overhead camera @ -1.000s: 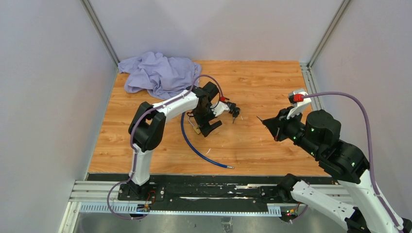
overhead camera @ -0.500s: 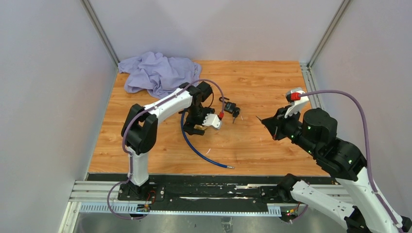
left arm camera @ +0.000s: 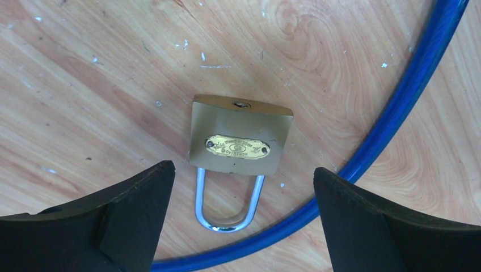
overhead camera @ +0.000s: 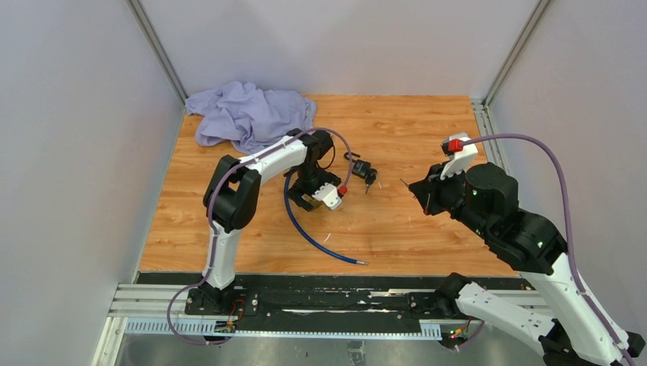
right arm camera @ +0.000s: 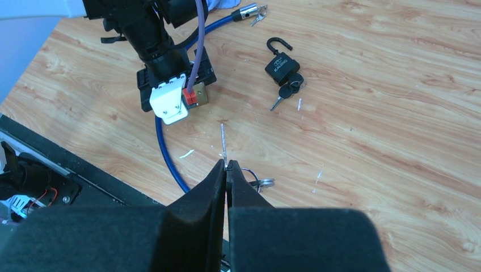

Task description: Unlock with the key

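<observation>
Wide shot first: the wooden counter (overhead camera: 427, 137) filled the cell, with a crumpled purple cloth (overhead camera: 244, 114) heaped in its far left corner. The left arm (overhead camera: 259, 164) reached out over the middle of the boards, and the right arm (overhead camera: 503, 221) was raised over the right side, well apart from it.

A long blue cable (overhead camera: 305, 229) curved across the counter beneath the left arm. One end ran toward the near edge, and the other, a silver tip (right arm camera: 248, 11), lay up by the cloth.

Down to the left claw (left arm camera: 241, 173): it was wide, both black fingers (left arm camera: 136, 209) spread and gripping nothing. It hovered right over the brass padlock (left arm camera: 241, 139).

That padlock lay flat on the wood inside the cable's bend. Both legs of its shackle were seated in the body, and the bow of the shackle was just beside the blue cable. The keyhole faced away from the claw.

A black padlock (right arm camera: 282, 68) sat further out toward the middle of the counter. Its shackle looked hooked open, and a bunch of keys (right arm camera: 286, 90) was at its base.

Smallest of all, the key (right arm camera: 223, 141). The right claw (right arm camera: 226, 170) was clamped tight on it, blade poking out past the fingertips, with a key ring (right arm camera: 258, 182) dangling beside them, well apart from the brass padlock.
</observation>
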Robot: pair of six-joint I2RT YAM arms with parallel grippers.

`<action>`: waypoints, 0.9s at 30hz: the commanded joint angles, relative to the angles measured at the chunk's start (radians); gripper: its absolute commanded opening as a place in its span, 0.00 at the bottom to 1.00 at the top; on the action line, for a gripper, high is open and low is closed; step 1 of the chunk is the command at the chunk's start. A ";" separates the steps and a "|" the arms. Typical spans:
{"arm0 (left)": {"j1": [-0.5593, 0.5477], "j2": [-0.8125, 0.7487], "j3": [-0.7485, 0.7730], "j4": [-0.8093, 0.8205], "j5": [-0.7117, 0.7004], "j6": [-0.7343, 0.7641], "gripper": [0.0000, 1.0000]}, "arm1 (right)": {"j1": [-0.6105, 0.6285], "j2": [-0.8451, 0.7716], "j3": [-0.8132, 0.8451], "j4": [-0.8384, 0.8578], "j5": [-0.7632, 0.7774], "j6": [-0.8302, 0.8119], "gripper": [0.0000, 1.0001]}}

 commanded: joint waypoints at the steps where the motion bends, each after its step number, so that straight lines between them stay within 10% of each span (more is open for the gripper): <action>1: 0.023 0.039 0.031 -0.014 0.067 0.050 0.95 | -0.012 0.001 0.041 0.002 0.045 0.015 0.01; 21: 0.030 0.093 0.014 0.060 0.131 -0.056 0.79 | -0.011 0.033 0.050 -0.005 0.047 0.018 0.01; 27: 0.030 0.046 -0.012 0.123 0.158 -0.162 0.56 | -0.013 0.047 0.048 -0.003 0.035 0.028 0.01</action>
